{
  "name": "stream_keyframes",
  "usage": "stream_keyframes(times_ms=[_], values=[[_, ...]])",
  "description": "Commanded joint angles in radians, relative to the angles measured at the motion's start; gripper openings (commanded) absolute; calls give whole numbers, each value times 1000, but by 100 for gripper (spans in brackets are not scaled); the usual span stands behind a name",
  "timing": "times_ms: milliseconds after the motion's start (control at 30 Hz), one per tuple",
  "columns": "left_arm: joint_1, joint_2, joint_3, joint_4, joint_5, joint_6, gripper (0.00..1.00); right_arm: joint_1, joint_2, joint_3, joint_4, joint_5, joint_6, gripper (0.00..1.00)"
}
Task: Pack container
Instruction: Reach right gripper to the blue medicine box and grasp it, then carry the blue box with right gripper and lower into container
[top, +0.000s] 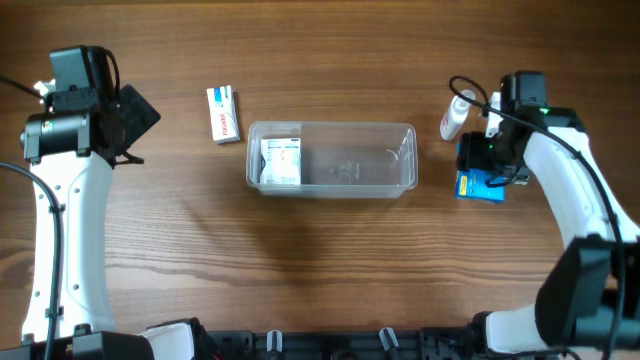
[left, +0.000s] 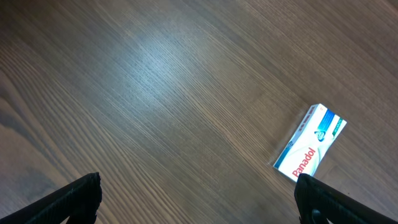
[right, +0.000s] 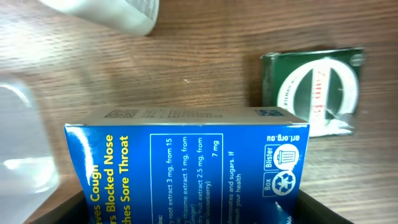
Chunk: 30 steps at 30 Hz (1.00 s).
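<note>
The container is a clear shallow tub at the table's middle, with a white medicine box in its left end. Its corner shows in the right wrist view. My right gripper is right of the tub, shut on a blue cough-remedy box. In the right wrist view the box fills the space between the jaws. My left gripper is open and empty at the far left, above bare wood. A white Panadol box lies left of the tub, also in the left wrist view.
A small white bottle with reddish print lies just behind my right gripper; its body shows at the top of the right wrist view. A dark green box with a white ring lies on the wood beyond the blue box.
</note>
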Motion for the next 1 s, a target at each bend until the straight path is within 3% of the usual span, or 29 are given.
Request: stream_keyframes(times_ms=[0, 200, 300, 467, 733, 967], values=[[4, -5, 8, 2, -10, 4, 100, 2, -78, 23, -17, -21, 21, 63], [4, -5, 8, 2, -10, 4, 100, 16, -238, 23, -24, -164, 77, 53], [4, -5, 8, 2, -9, 4, 100, 57, -276, 32, -22, -186, 108, 53], [4, -5, 8, 2, -9, 4, 100, 248, -285, 41, 5, -175, 218, 53], [4, -5, 8, 2, -10, 4, 100, 563, -256, 40, 217, -55, 399, 52], [4, -5, 8, 2, -9, 4, 100, 719, -105, 41, 394, -29, 414, 51]])
